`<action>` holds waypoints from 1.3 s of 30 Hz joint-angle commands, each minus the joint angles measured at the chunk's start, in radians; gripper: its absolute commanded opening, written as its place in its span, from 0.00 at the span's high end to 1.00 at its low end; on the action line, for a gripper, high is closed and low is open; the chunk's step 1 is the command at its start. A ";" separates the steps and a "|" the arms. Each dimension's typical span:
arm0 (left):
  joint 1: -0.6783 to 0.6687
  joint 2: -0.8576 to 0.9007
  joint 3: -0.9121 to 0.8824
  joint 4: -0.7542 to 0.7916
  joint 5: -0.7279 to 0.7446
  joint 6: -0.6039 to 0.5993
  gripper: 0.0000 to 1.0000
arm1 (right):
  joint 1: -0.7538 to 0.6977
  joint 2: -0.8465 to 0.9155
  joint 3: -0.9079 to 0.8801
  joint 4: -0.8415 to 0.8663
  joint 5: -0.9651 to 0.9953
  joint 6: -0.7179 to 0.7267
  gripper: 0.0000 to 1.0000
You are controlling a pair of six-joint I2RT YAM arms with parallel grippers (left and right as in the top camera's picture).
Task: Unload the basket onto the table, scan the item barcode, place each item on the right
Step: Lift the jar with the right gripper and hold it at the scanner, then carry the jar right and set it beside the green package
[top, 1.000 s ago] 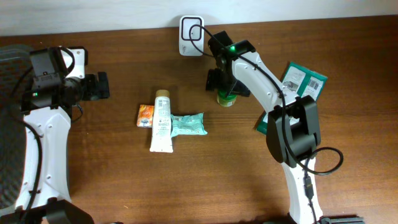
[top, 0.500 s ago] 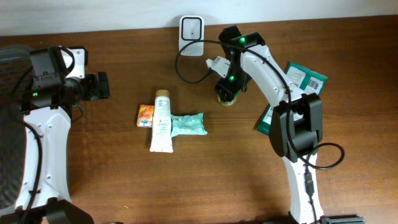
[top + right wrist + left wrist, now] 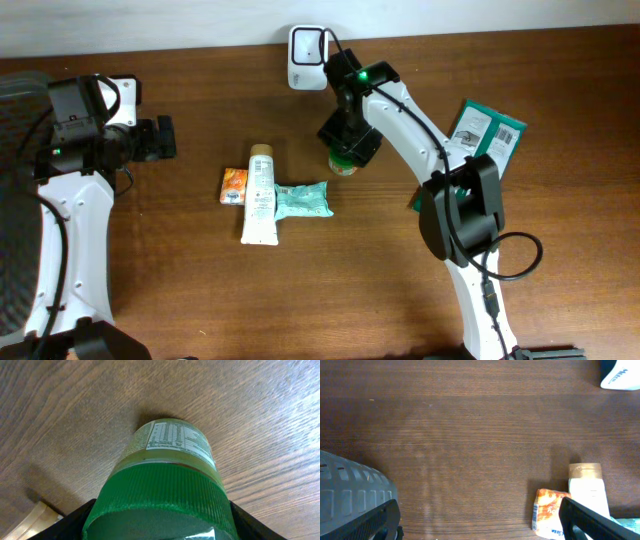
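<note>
From overhead the jar (image 3: 343, 166) is pretty much buried under the right claw (image 3: 346, 152), with just a sliver of green peeking out. That arm's wrist cam chops the lid off at the bottom edge, and the label print's too tiny to read. The left wrist view clips the tube (image 3: 588, 497), orange packet (image 3: 549, 516) and scanner (image 3: 621, 377) at its edges.

We take this for a robotics lab dressed up as a shop checkout. A white barcode scanner (image 3: 307, 45) stands at the back edge of a dark wooden counter (image 3: 200, 290), against a pale wall (image 3: 150, 20). In front of the scanner lie small retail goods: a white tube (image 3: 260, 195), a teal packet (image 3: 305, 200), an orange sachet (image 3: 234, 186) and a green-lidded jar (image 3: 175, 442). A green packet sits off to its right. One white robot arm (image 3: 70, 200) stands left of the scanner, a second robot arm (image 3: 412, 112) right of it.
</note>
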 commanded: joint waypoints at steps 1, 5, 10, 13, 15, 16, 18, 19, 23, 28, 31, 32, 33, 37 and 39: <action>0.003 -0.002 -0.001 0.001 0.011 0.013 0.01 | -0.005 0.016 -0.005 0.036 0.056 -0.310 0.27; 0.003 -0.002 -0.001 0.001 0.011 0.013 0.01 | -0.005 0.016 -0.005 0.035 0.056 -0.459 0.16; 0.003 -0.002 -0.001 0.001 0.011 0.013 0.01 | -0.004 0.017 -0.005 0.055 0.106 -0.355 0.28; 0.003 -0.002 -0.001 0.001 0.011 0.013 0.01 | -0.003 0.017 -0.006 0.053 0.109 -0.296 0.28; 0.003 -0.002 -0.001 0.001 0.011 0.013 0.01 | -0.003 0.017 -0.006 0.035 0.103 -0.330 0.44; 0.003 -0.002 -0.001 0.001 0.011 0.013 0.01 | -0.003 0.016 -0.006 0.033 0.092 -0.375 0.44; 0.003 -0.002 -0.001 0.001 0.011 0.013 0.01 | -0.005 0.015 0.003 0.026 0.011 -0.468 0.44; 0.003 -0.002 -0.001 0.001 0.011 0.013 0.01 | -0.005 0.014 0.026 0.006 -0.059 -0.519 0.44; 0.003 -0.002 -0.001 0.001 0.011 0.013 0.01 | -0.071 0.010 0.211 -0.173 -0.413 -0.619 0.45; 0.003 -0.002 -0.001 0.001 0.011 0.013 0.01 | -0.220 0.010 0.281 -0.203 -0.958 -0.663 0.52; 0.003 -0.002 -0.001 0.001 0.011 0.013 0.01 | -0.225 0.010 0.281 -0.228 -1.184 -0.502 0.52; 0.003 -0.002 -0.001 0.001 0.011 0.013 0.01 | -0.224 0.010 0.281 -0.229 -1.220 -0.502 0.52; 0.003 -0.002 -0.001 0.001 0.011 0.013 0.01 | -0.224 0.009 0.281 -0.253 -1.255 -0.502 0.53; 0.003 -0.002 -0.001 0.001 0.011 0.013 0.01 | -0.224 -0.045 0.282 -0.259 -1.298 -0.502 0.55; 0.003 -0.002 -0.001 0.001 0.011 0.013 0.01 | -0.224 -0.068 0.282 -0.257 -1.275 -0.507 0.55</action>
